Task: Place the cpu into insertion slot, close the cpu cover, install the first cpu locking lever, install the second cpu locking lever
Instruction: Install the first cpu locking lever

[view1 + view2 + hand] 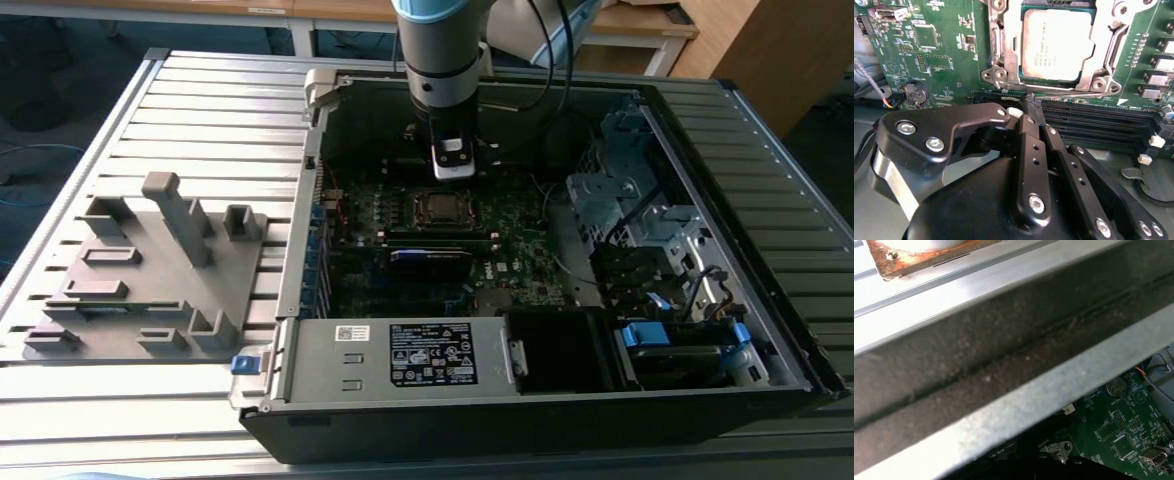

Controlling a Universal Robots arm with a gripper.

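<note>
The cpu (pixel 1056 45) lies flat in the insertion slot (pixel 437 207), its silver top facing up. The shiny cpu cover (pixel 1010 55) lies down around it like a frame. A thin metal locking lever (pixel 1074 91) runs along the socket edge nearest my gripper (pixel 1029 102). In the second wrist view the black fingers (pixel 1026 145) are pressed together, and their tips sit right at that lever beside the socket. In the exterior view the gripper (pixel 454 172) hangs inside the open computer case, just beyond the socket.
Long black memory slots (pixel 1094 120) lie between the gripper and the socket. A coin battery (pixel 915 92) sits on the green motherboard (pixel 1124 440). The case holds a power supply (pixel 400 355) and a drive cage (pixel 627 210). A grey fixture (pixel 147 270) stands on the exterior view's left.
</note>
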